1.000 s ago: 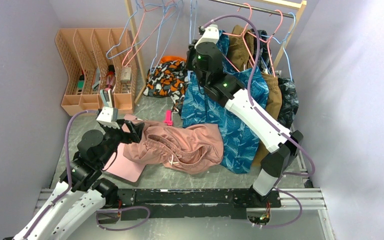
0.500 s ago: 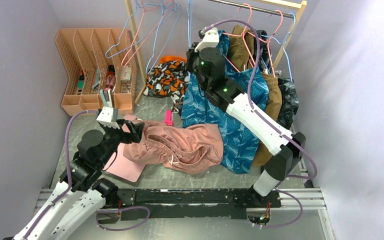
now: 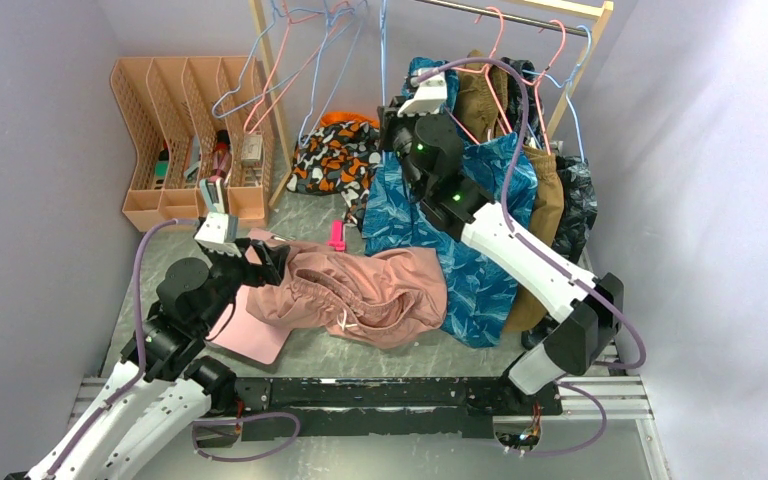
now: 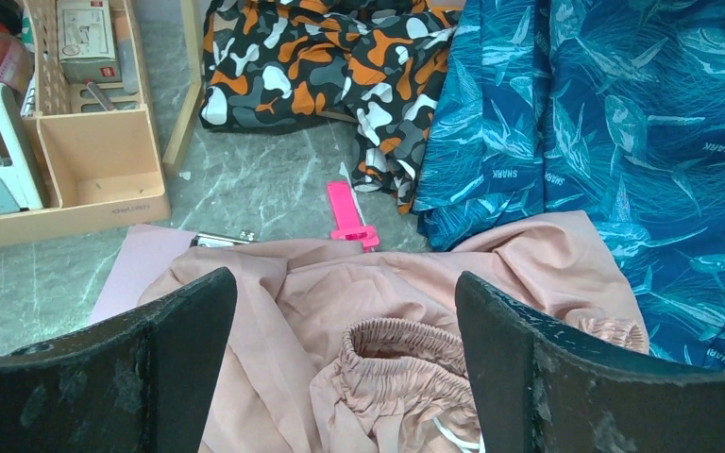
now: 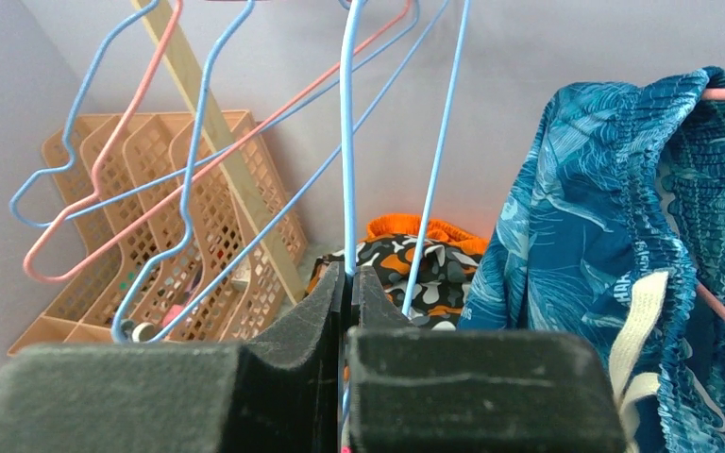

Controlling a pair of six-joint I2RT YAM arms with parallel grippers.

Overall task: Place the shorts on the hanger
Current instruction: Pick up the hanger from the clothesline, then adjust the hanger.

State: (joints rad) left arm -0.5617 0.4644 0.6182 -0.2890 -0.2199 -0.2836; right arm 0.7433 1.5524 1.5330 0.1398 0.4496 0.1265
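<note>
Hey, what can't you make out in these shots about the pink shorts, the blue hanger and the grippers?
- Thin light-blue wire hanger: top cut off by the right wrist view's upper edge; lower part hidden behind the shut right gripper.
- Dusty-pink fabric shorts: left end hidden under the open left gripper in the top view; bottom cut off in the left wrist view.
- Right gripper's fingertips: behind its own wrist, top view.

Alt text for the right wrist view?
The right fingers are shut on a vertical wire of the light-blue hanger. Spare blue and pink hangers and a peach organizer sit left; a blue patterned garment hangs right.
</note>
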